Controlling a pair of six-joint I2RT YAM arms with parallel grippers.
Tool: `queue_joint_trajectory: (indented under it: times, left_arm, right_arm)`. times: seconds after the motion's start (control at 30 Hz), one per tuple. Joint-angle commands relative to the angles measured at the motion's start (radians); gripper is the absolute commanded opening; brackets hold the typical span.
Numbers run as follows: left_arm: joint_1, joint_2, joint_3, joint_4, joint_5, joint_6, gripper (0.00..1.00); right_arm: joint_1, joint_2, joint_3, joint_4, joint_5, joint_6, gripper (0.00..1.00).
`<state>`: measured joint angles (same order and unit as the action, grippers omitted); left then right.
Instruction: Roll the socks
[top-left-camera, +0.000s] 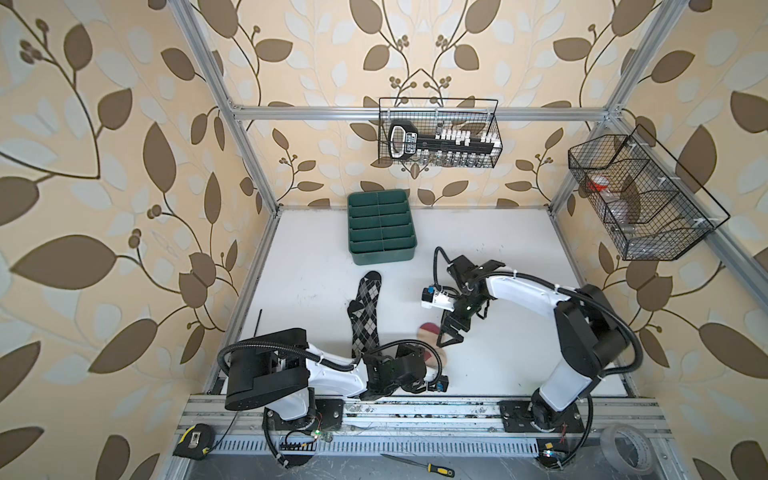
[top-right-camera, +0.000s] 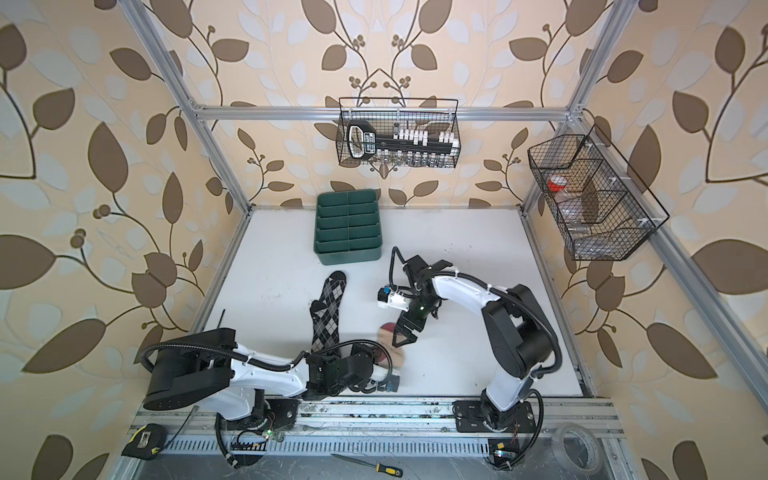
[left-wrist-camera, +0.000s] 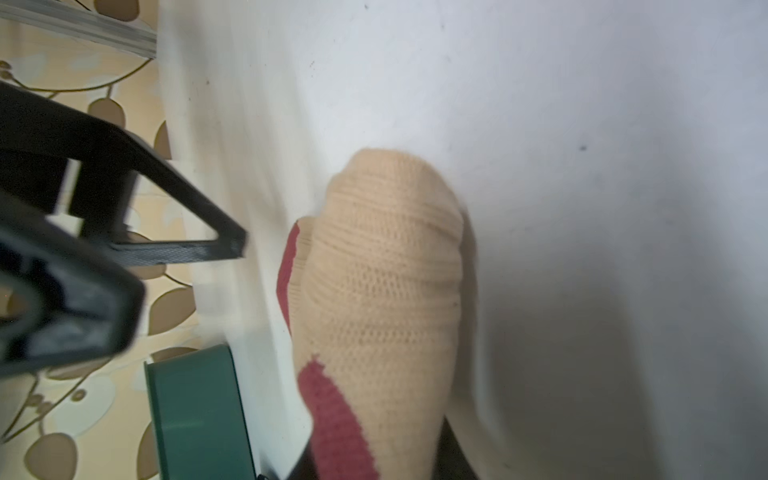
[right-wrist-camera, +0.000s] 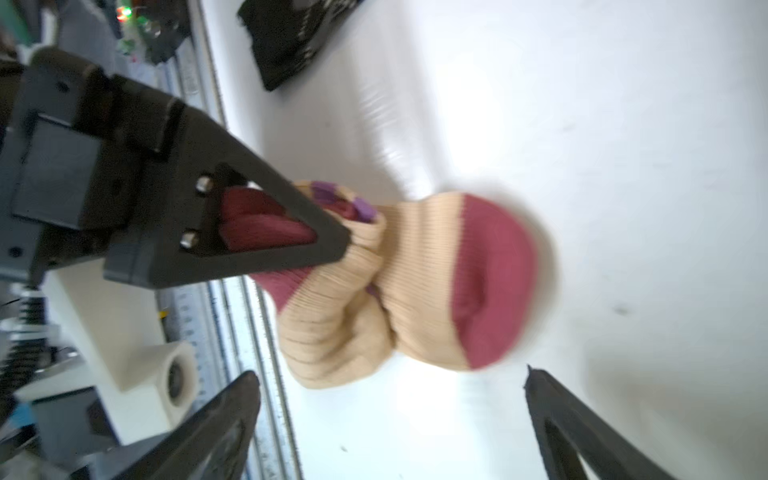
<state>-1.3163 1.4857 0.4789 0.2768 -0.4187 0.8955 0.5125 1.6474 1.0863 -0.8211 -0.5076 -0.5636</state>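
The ribbed beige sock (right-wrist-camera: 419, 282), with maroon toe and cuff, lies bunched on the white table near the front edge and shows in both top views (top-left-camera: 427, 331) (top-right-camera: 388, 330). My left gripper (top-left-camera: 434, 359) (left-wrist-camera: 378, 469) is shut on its cuff end, and one of its fingers (right-wrist-camera: 266, 216) presses into the maroon folds. My right gripper (right-wrist-camera: 390, 415) (top-left-camera: 449, 338) hovers open just above the toe end with nothing between its fingers. The long argyle sock (top-left-camera: 365, 316) (top-right-camera: 328, 316) lies flat to the left, its lower end hidden under the left arm.
A green divided tray (top-left-camera: 382, 226) stands at the back of the table. Two wire baskets (top-left-camera: 438, 133) (top-left-camera: 640, 195) hang on the walls. On the front rail lie a tape measure (top-left-camera: 193, 440), a screwdriver (top-left-camera: 419, 463) and a tape roll (top-left-camera: 627, 449).
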Motion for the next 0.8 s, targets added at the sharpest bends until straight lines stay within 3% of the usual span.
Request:
queue_joint_trajectory:
  times: [0.0,0.17,0.27,0.4,0.53,0.77]
  left_arm:
    - [-0.003,-0.031,0.066,-0.215,0.154,-0.133,0.24]
    - [0.002,0.017,0.117,-0.284,0.25,-0.257,0.24]
    - [0.007,0.053,0.143,-0.3,0.296,-0.35,0.24]
    - [0.036,0.105,0.19,-0.338,0.432,-0.454,0.25]
    - [0.129,0.142,0.234,-0.372,0.557,-0.564,0.25]
    - [0.274,0.175,0.295,-0.438,0.74,-0.666,0.27]
  right_arm:
    - [-0.027,-0.147,-0.052,0.167,0.228,0.053,1.0]
    - [-0.076,-0.393,-0.119,0.351,0.572,0.175,1.0]
    - [-0.088,-0.531,-0.129,0.386,0.66,0.208,1.0]
    - [-0.086,-0.692,-0.168,0.432,0.723,0.208,1.0]
    - [-0.085,-0.824,-0.219,0.435,0.791,0.157,1.0]
    - [-0.047,-0.902,-0.237,0.299,0.78,0.026,0.99]
